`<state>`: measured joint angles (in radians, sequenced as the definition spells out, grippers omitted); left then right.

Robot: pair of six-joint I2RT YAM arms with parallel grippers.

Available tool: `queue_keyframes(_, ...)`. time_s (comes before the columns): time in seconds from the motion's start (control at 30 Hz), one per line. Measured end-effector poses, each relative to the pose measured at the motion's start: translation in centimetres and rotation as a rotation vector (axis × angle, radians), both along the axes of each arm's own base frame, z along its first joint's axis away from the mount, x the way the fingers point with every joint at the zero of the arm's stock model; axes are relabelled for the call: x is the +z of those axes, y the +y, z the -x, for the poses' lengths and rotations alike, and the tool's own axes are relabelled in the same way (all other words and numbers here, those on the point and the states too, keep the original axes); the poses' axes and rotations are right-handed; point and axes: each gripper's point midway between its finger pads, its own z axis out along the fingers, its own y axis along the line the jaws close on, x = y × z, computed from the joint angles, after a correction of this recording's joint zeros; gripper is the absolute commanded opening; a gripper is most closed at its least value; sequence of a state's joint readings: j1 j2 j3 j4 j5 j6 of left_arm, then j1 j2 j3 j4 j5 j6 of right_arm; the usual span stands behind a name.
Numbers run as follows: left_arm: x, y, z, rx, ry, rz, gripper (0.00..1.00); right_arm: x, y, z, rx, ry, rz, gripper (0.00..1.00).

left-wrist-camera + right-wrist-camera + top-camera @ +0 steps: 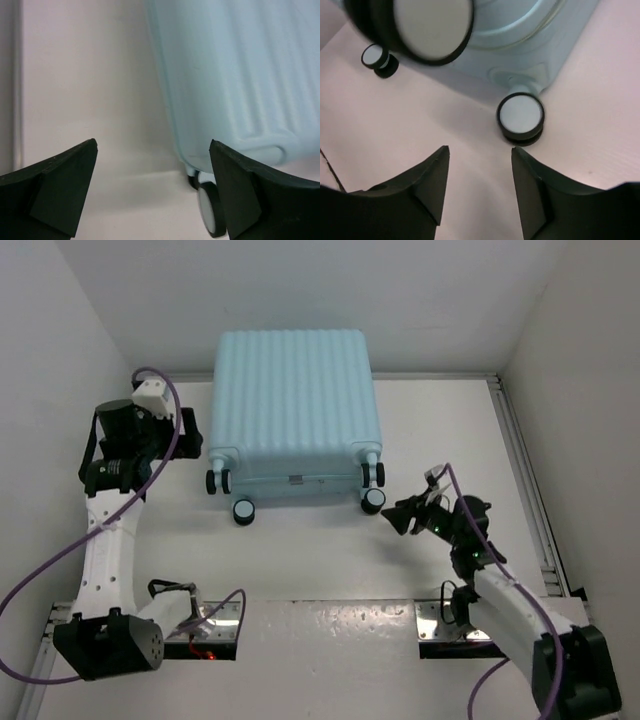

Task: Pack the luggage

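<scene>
**Right hand (pixel 400 516) and left hand (pixel 192 436) both spread, luggage (pixel 292 405) shut**

In the lower right of the top view, the right hand has its fingers apart and holds nothing. It sits just beside the near right caster wheel (pixel 520 114). Farther up, at mid left, the left hand is likewise apart and empty, near the luggage's left side. The luggage lies flat in the upper centre of the table (pixel 330 570), ribbed shell up, wheels toward the bottom of the frame, lid closed. No loose items show, so packing looks either finished or not begun; the pictures cannot settle which. Open table runs from the bottom of the frame up to the wheels. Side walls (pixel 60 330) hem left and right, and the luggage's far end sits close to the back wall (pixel 300 290).
</scene>
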<state>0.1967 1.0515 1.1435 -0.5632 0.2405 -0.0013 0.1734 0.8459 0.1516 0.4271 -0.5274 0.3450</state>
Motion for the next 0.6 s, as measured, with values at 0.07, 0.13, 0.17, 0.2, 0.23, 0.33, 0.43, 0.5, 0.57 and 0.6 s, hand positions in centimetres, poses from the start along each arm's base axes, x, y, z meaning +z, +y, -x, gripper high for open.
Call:
queue_keyframes(0.07, -0.6, -2.1, 0.5, -0.052, 0.017, 0.026, 1.00, -0.9, 1.7, 2.1, 0.038, -0.017, -0.003, 0.56)
queue_keyframes(0.13, -2.4, -4.5, 1.8, -0.092, 0.060, 0.055, 1.00, -1.3, 4.3, 4.1, 0.115, -0.059, 0.024, 0.55)
queue_keyframes(0.17, -2.8, -4.7, 2.1, -0.096, 0.070, 0.058, 1.00, -1.2, 5.2, 4.8, 0.145, -0.077, 0.031, 0.55)
queue_keyframes(0.2, -3.4, -5.4, 2.6, -0.100, 0.086, 0.070, 1.00, -0.9, 6.2, 5.2, 0.164, -0.128, 0.060, 0.52)
queue_keyframes(0.23, -3.8, -5.8, 3.0, -0.100, 0.098, 0.077, 1.00, -0.9, 7.0, 5.6, 0.181, -0.161, 0.080, 0.52)
queue_keyframes(0.33, -4.5, -6.1, 3.7, -0.061, 0.118, 0.081, 1.00, -1.2, 9.4, 6.6, 0.235, -0.194, 0.148, 0.39)
queue_keyframes(0.43, -4.6, -6.1, 3.7, -0.023, 0.119, 0.060, 1.00, -2.0, 10.4, 5.8, 0.182, -0.174, 0.237, 0.44)
queue_keyframes(0.5, -4.7, -6.4, 3.8, -0.012, 0.122, 0.041, 1.00, -1.7, 11.7, 5.2, 0.154, -0.181, 0.274, 0.52)
queue_keyframes(0.57, -4.8, -6.7, 3.9, -0.009, 0.127, 0.021, 1.00, -1.3, 13.1, 4.7, 0.128, -0.189, 0.286, 0.57)
queue_keyframes(0.6, -4.9, -7.0, 4.1, -0.012, 0.132, 0.011, 1.00, -1.2, 13.5, 4.4, 0.112, -0.189, 0.291, 0.57)
